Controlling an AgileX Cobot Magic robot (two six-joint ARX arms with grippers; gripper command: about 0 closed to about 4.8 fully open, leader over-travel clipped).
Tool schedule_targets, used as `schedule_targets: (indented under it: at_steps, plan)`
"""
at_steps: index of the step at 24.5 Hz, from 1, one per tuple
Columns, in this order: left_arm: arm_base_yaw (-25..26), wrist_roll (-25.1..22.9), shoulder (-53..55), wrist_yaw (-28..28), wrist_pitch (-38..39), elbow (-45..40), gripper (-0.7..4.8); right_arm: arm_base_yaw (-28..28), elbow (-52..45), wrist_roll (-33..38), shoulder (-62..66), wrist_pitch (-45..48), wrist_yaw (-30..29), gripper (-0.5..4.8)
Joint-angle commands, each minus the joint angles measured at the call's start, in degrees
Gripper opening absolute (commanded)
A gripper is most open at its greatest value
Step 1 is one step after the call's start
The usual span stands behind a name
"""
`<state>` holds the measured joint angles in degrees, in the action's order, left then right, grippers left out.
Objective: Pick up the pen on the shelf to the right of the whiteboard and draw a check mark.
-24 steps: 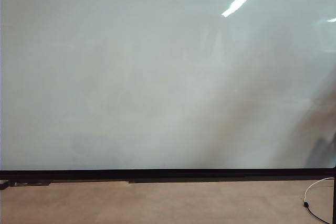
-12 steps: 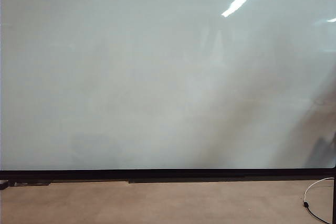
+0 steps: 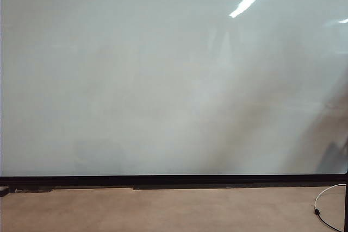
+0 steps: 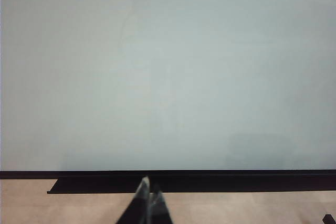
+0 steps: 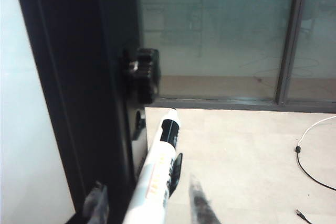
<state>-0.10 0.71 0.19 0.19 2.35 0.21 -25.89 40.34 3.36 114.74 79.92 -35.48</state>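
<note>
**Pen between the right fingers beside the board's frame; left gripper pressed together**

On the left, the left gripper (image 4: 148,203) pokes up only as two dark fingertips at the edge of its wrist view, the rest cut off. The tips lie pressed together with nothing between them, pointing level at the whiteboard (image 4: 168,72) just above its black lower frame. Neither arm shows in the exterior view, where the whiteboard (image 3: 163,74) fills nearly everything, glossy and blank, with a streak of ceiling light reflected near its upper right and a white cable (image 3: 325,199) on the floor at the far right. I can make out no check mark on it.

Further right, the right wrist view looks along the board's dark side frame (image 5: 79,77). The right gripper (image 5: 144,205) is mostly out of frame: only blurred fingertips (image 5: 198,205) show. Its fingers stand partly open, and the pen (image 5: 156,174), white-barrelled with a black band near its tip, sits between them, angled up and away towards the frame. A black clip or bracket (image 5: 174,174) sits against the barrel. Whether the fingers actually press the pen I cannot tell; its lower end is cut off.
</note>
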Motion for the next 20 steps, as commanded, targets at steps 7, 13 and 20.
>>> schedule_targets:
  at_steps: [7,13,20]
  plan:
    - [0.00,-0.26,0.00,0.00,-0.72,0.17,-0.05,0.04,0.98,0.04,-0.15,1.07,0.87,1.98]
    - [0.00,-0.26,0.00,0.02,-0.72,0.17,-0.04,0.04,0.98,0.07,-0.15,1.07,0.66,1.43]
    - [0.00,-0.26,0.00,0.02,-0.72,0.17,-0.04,0.22,0.98,0.07,-0.15,1.07,0.55,1.43]
